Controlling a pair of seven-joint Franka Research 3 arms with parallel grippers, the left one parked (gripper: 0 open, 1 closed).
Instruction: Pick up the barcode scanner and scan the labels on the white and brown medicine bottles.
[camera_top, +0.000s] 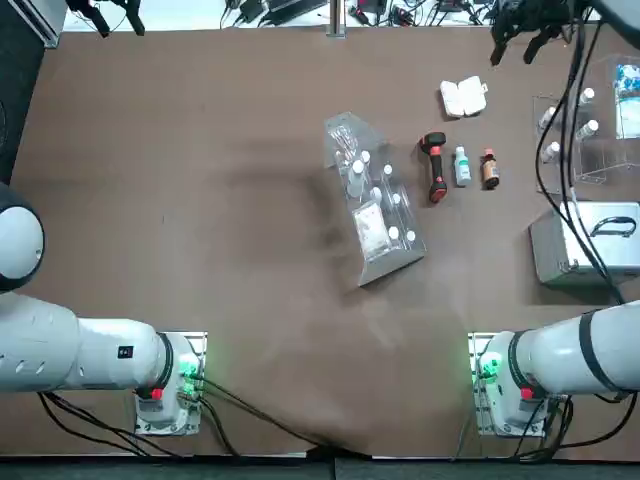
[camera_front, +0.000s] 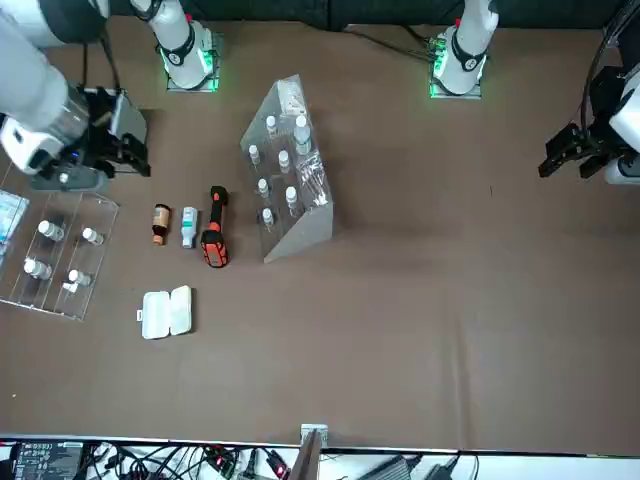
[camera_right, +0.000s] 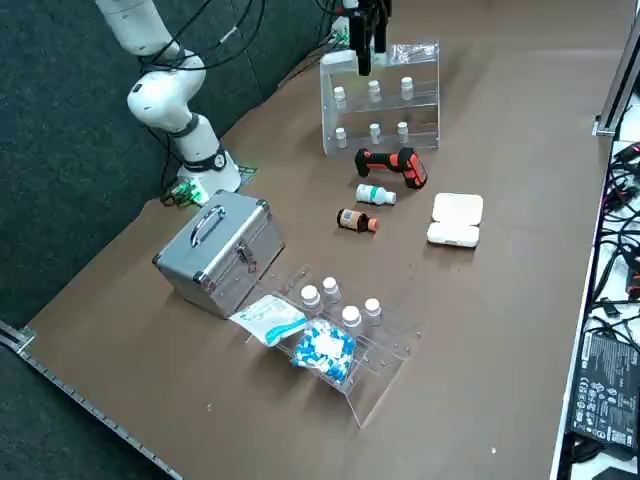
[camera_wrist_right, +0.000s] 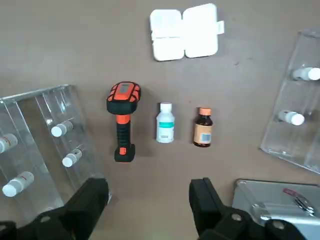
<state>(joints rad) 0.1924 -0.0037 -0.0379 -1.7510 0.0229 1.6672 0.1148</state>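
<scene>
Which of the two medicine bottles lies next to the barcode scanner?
The white bottle with the bluish-green label; the brown bottle lies beyond it, farther from the barcode scanner.

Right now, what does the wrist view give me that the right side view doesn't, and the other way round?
Closer up in the wrist view: the right gripper, fingers open and empty, above the table short of the barcode scanner. Only the side view: the right arm's base and all of the metal case. Both: scanner, white bottle and brown bottle lying side by side, apart, plus the white pill box.
</scene>
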